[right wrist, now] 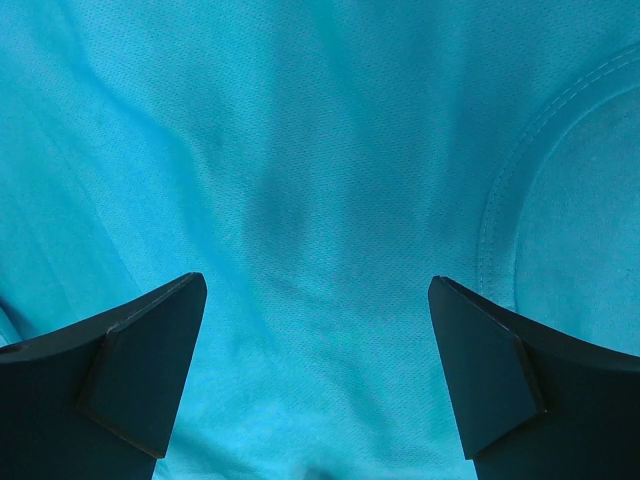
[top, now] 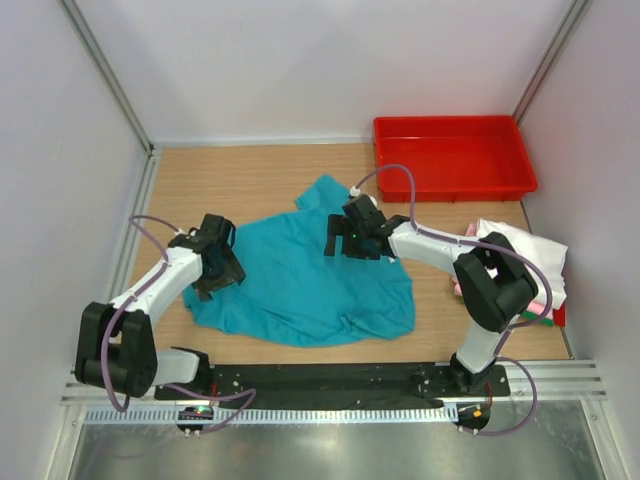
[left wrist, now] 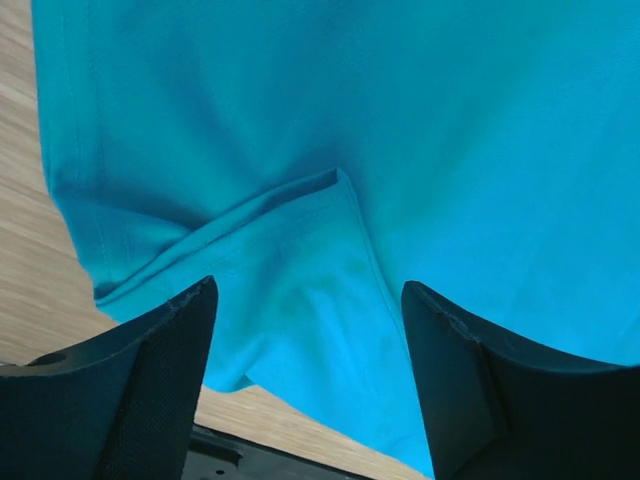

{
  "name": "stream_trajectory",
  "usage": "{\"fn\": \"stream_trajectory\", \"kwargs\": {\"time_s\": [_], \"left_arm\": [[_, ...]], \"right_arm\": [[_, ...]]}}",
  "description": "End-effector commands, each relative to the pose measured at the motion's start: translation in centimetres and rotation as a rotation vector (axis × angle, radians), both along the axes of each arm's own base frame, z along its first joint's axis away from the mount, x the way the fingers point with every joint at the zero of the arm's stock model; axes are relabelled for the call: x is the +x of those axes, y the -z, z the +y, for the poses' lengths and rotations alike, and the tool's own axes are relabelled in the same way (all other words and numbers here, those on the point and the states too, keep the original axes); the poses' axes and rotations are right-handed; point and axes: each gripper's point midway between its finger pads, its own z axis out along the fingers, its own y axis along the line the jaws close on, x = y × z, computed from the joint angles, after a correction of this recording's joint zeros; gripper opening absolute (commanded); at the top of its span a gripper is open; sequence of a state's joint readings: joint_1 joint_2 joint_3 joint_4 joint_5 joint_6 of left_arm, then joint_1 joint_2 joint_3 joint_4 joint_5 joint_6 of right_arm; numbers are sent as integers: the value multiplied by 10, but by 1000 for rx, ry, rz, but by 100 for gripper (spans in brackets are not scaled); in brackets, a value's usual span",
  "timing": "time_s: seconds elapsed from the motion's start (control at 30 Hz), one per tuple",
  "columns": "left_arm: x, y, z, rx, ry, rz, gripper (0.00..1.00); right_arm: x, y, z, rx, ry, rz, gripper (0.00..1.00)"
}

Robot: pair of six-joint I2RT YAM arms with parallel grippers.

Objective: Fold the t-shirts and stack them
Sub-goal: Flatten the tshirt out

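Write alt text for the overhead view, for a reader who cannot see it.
A rumpled teal t-shirt lies spread on a wooden table, with the left gripper over its left edge and the right gripper over its upper middle. A red tray sits at the far right corner; folded shirts are stacked at the right edge.

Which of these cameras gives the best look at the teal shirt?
The top view: the whole teal shirt lies rumpled on the table. The left wrist view shows only a creased edge, the right wrist only cloth beside a curved seam.
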State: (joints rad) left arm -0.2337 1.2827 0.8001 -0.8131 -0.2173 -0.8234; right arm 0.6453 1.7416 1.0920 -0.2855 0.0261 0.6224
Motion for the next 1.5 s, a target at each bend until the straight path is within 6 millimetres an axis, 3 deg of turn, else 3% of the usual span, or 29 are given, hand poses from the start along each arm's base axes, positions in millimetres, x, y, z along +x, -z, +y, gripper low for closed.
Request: {"fn": "stream_trajectory", "kwargs": {"time_s": [0.0,0.23,0.43,0.57,0.7,0.8,1.1,1.3,1.47], "left_arm": [[24,-8,0,23,13,-55,74],[25,17,1,39,10,0,64],[29,21,2,48,7,-6,58],[29,26,5,66,-9,-10,48],[24,32,7,73,-22,16,15],[18,30,6,65,-20,33,0],[-31,-17,-4,-63,-15,-9,0],[-61,-47,-35,-282,-91,-81,0],[-98,-48,-13,-217,-185,-66,0]], "right_arm": [[11,-27,6,18,13,-76,100],[6,-29,16,49,0,-63,100],[1,-32,24,46,-31,-67,100],[-5,-33,18,46,-14,-78,100],[-8,-31,15,42,-6,-70,100],[-10,-26,14,34,-5,-58,100],[2,-26,32,69,-6,-69,100],[6,-30,46,120,-7,-68,100],[5,-28,52,116,-32,-63,100]]}}
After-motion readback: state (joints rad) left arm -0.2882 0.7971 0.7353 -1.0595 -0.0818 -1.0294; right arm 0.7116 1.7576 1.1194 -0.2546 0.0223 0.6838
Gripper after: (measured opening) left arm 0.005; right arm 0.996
